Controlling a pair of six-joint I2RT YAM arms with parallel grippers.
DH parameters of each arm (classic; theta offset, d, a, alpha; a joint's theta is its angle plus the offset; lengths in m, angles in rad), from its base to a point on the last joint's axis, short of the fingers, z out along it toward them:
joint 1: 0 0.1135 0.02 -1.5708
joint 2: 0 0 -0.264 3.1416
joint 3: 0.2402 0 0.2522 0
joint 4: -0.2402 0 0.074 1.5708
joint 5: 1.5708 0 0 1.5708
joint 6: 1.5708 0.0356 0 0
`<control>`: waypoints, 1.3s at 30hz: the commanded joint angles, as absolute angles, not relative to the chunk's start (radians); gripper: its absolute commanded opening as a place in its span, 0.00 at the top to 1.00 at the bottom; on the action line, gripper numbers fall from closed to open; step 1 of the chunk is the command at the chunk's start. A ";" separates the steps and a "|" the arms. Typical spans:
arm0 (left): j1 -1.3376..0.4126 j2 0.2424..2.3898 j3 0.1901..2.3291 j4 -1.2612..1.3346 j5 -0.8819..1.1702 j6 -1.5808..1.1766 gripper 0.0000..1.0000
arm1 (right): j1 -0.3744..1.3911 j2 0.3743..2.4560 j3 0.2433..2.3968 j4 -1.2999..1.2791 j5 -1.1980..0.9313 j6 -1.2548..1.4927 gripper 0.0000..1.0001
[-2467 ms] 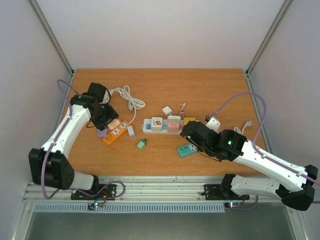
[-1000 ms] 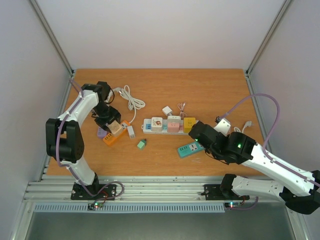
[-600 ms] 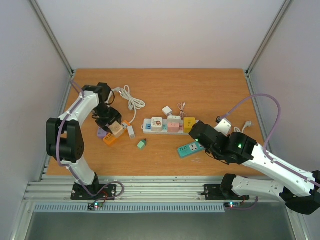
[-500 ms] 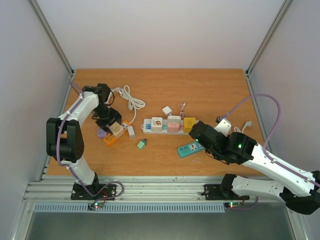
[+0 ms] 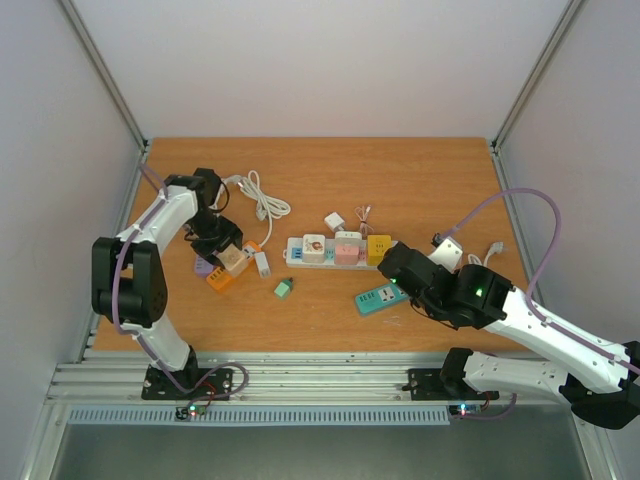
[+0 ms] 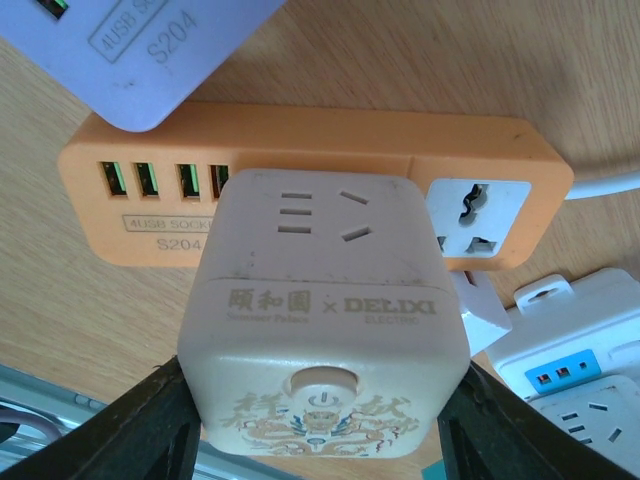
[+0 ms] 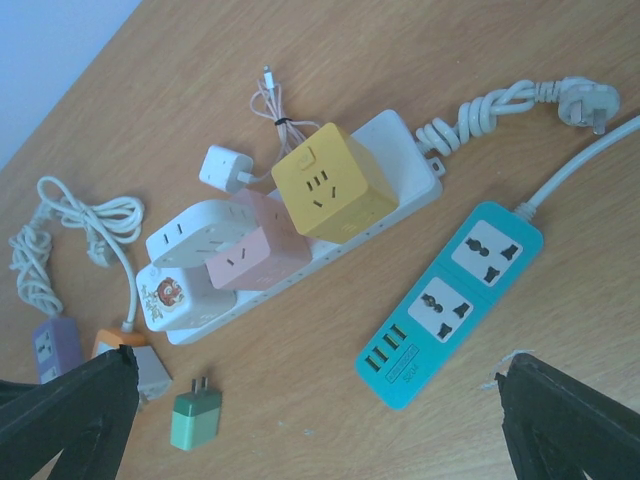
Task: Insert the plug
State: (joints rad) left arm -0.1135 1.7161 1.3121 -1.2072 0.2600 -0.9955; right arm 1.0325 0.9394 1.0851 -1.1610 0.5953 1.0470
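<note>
Cream cube plug [image 6: 325, 330] is clamped in the left gripper [image 6: 325, 425] directly over the orange power strip [image 6: 330, 140]; full seating cannot be confirmed. Right gripper [image 7: 315, 415] is spread empty, well right of it.

Cream cube adapter [image 6: 322, 330] over orange strip [image 6: 310, 142]

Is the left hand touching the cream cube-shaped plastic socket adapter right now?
Touching. The left wrist view shows the left hand with both fingers pressed against the sides of the cream cube adapter.
</note>
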 commanded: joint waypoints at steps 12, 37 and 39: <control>-0.097 1.877 1.296 -1.144 0.157 -1.003 0.59 | 1.082 0.998 1.128 -1.214 0.695 1.052 0.01; -0.099 1.652 1.359 -1.154 0.054 -0.844 0.01 | 1.115 1.088 1.204 -1.283 0.744 1.019 0.01; -0.098 1.589 1.334 -1.118 0.065 -0.820 0.01 | 1.115 1.093 1.207 -1.280 0.740 0.996 0.02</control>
